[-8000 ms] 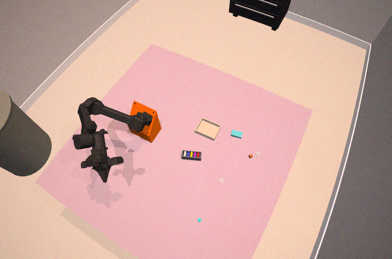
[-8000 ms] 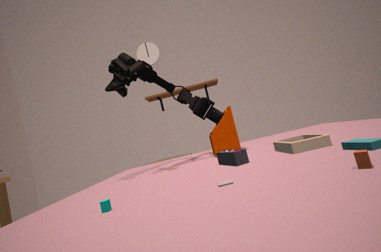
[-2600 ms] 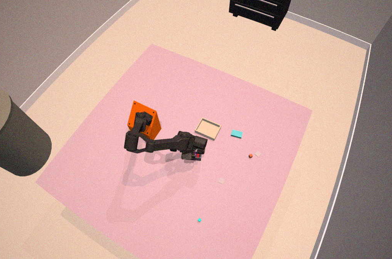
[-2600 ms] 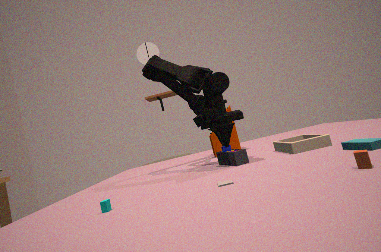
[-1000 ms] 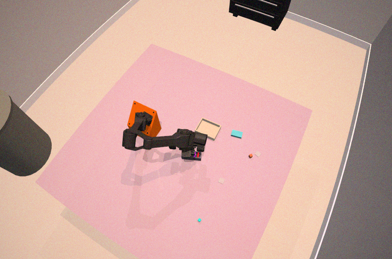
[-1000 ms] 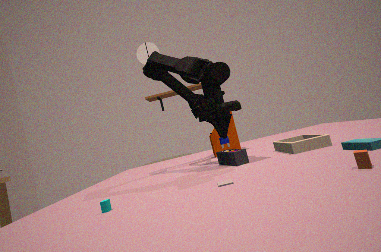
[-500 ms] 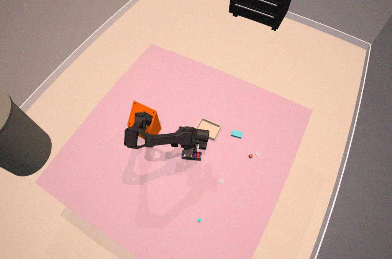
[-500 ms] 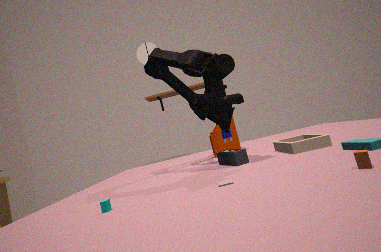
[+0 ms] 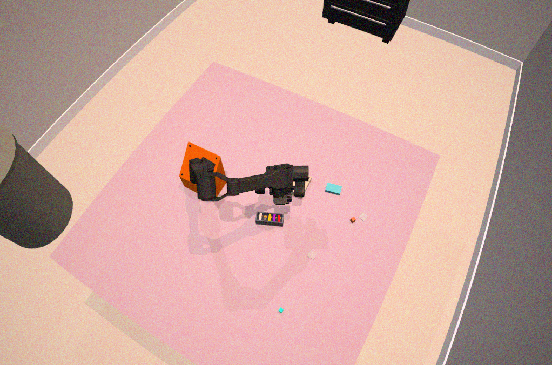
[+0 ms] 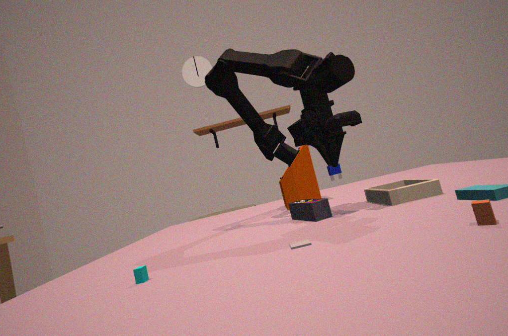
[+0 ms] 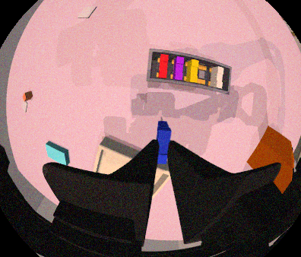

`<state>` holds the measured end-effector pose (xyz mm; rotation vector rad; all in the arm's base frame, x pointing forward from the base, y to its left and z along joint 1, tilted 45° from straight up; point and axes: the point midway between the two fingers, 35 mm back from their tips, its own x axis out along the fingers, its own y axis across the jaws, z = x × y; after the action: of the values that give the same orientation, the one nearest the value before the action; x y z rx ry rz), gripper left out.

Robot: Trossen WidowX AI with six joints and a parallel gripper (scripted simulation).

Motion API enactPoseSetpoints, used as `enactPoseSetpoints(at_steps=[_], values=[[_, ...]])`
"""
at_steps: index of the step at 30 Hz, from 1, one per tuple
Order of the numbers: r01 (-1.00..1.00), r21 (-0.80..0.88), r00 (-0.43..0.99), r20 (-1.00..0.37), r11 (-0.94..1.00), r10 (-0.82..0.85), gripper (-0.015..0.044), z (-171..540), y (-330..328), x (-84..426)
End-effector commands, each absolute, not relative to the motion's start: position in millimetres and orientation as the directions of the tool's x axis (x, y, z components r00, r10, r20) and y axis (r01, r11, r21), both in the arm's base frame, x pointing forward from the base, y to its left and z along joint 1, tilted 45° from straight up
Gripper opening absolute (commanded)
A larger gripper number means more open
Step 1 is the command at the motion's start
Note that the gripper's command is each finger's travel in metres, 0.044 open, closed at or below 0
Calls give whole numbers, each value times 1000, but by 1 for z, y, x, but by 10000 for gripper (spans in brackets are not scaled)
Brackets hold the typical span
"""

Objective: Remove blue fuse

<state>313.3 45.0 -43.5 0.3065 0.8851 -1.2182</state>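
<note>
My gripper (image 10: 333, 164) (image 11: 162, 145) is shut on the blue fuse (image 10: 334, 170) (image 11: 163, 134). The fuse hangs upright in the air with its prongs down, clear of the block and outside the tray. The fuse block (image 9: 269, 222) (image 10: 309, 212) (image 11: 188, 87) holds a red fuse (image 11: 163, 66), a purple fuse (image 11: 179, 68), a yellow fuse (image 11: 192, 71) and a white fuse (image 11: 217, 77). An empty place shows between the yellow and white ones. The beige tray (image 10: 417, 191) (image 11: 117, 145) is empty where visible. The arm hides most of it in the top view; the fingers cover part in the wrist view.
A teal slab (image 9: 333, 188) (image 10: 486, 192) (image 11: 57, 153) lies beyond the tray. An orange-brown block (image 9: 352, 219) (image 10: 483, 212) (image 11: 27, 96), a turquoise cube (image 9: 281, 310) (image 10: 140, 274) and pale flat pieces lie farther off. The orange arm base (image 9: 204, 154) (image 10: 302, 182) (image 11: 274, 157) stands beside the work area.
</note>
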Motion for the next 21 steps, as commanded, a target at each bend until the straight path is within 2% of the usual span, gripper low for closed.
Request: enactPoseSetpoints(at_steps=[1,21], values=[[905,-237,73,-732,353,-677,0,-58,62,316],[908,-237,72,-724,346,-686,0,-134,132,302]])
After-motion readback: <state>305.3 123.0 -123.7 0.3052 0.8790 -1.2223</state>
